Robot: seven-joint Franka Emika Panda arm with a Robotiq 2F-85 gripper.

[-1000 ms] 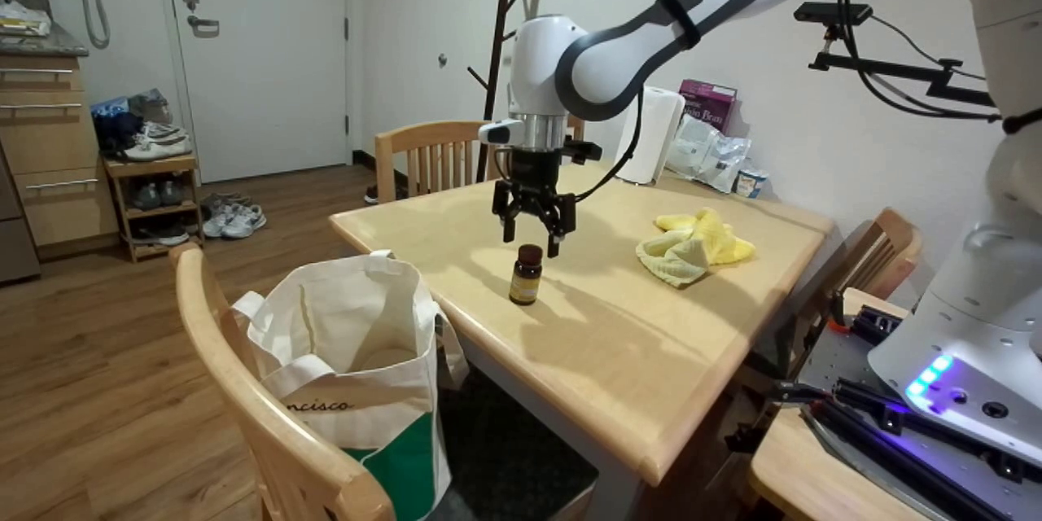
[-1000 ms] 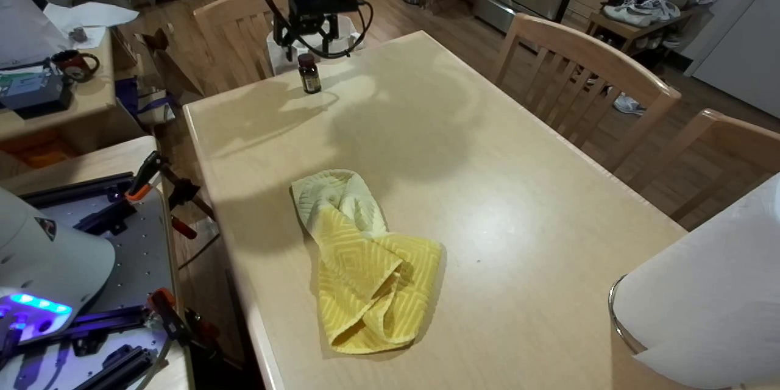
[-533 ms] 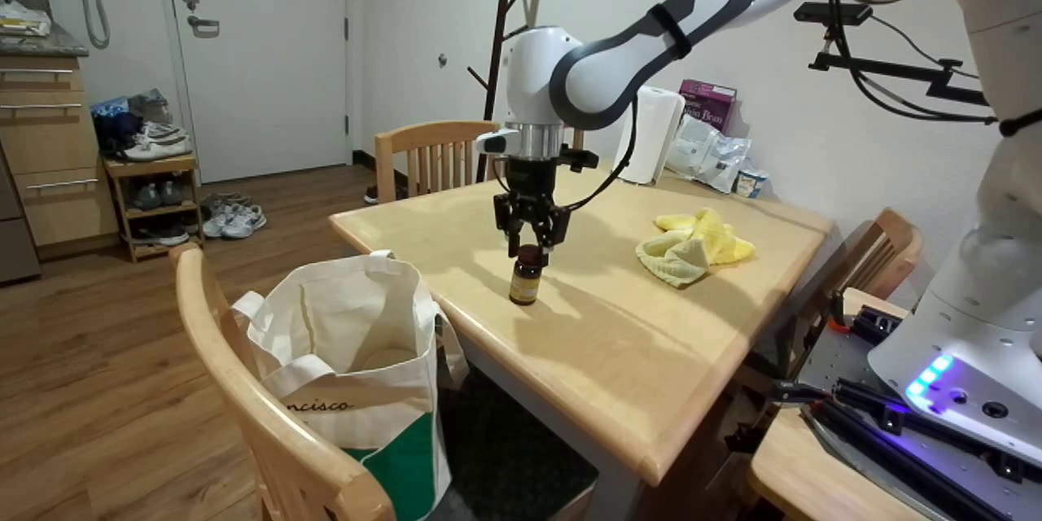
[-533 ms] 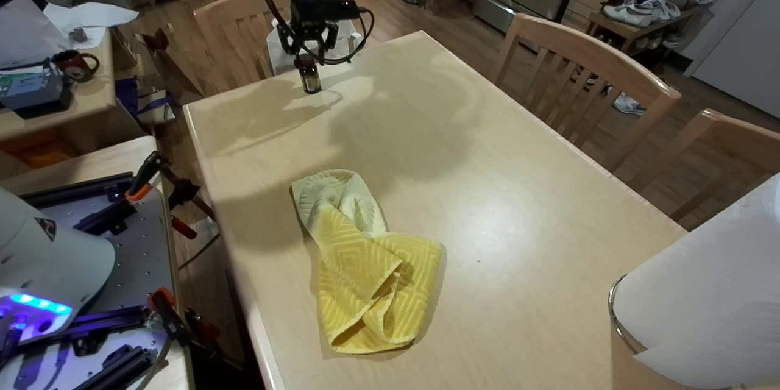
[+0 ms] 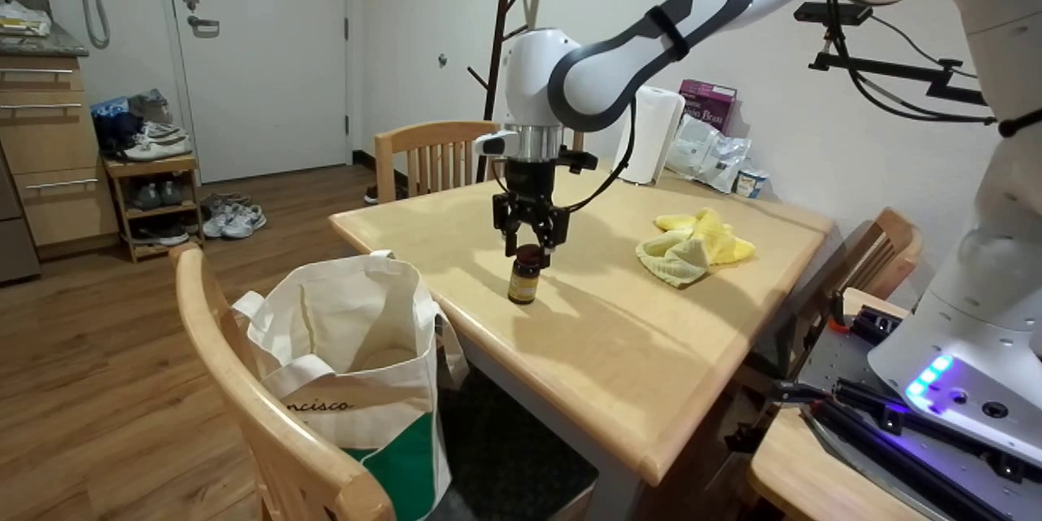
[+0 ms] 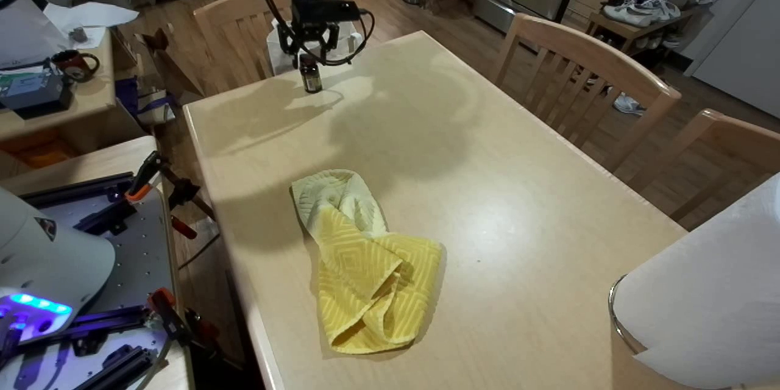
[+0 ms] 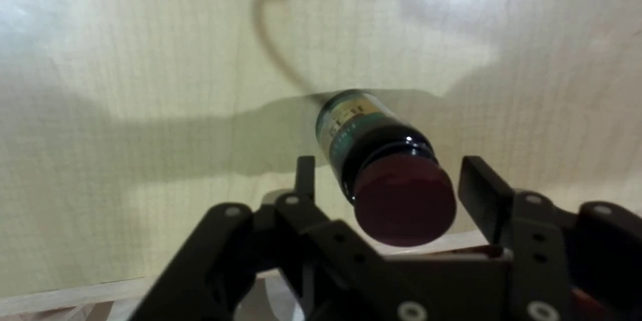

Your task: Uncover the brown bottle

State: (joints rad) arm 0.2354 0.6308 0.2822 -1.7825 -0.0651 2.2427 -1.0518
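Note:
The brown bottle (image 5: 523,285) stands upright near the table's edge with my gripper over it. It also shows in an exterior view (image 6: 312,81) and in the wrist view (image 7: 358,133), with its dark red cap (image 7: 405,203) towards the camera. My gripper (image 5: 528,256) points down over the bottle, with the cap between its fingers. In the wrist view the gripper (image 7: 388,175) is open. A gap shows between the cap and the left finger; the right finger (image 7: 484,195) is very close to the cap. The yellow cloth (image 6: 372,274) lies crumpled on the table, apart from the bottle.
The wooden table (image 5: 619,342) bears a white paper-towel roll (image 5: 651,134), plastic bags (image 5: 707,153) and a purple box (image 5: 708,104) at the wall end. A canvas tote bag (image 5: 358,399) stands on a chair beside the table edge near the bottle. Wooden chairs (image 6: 585,85) stand along another side.
My gripper has come down from above the bottle to around its cap, and its fingers look somewhat closer together. The bottle has shifted very slightly in the last half second. The cloth has not moved.

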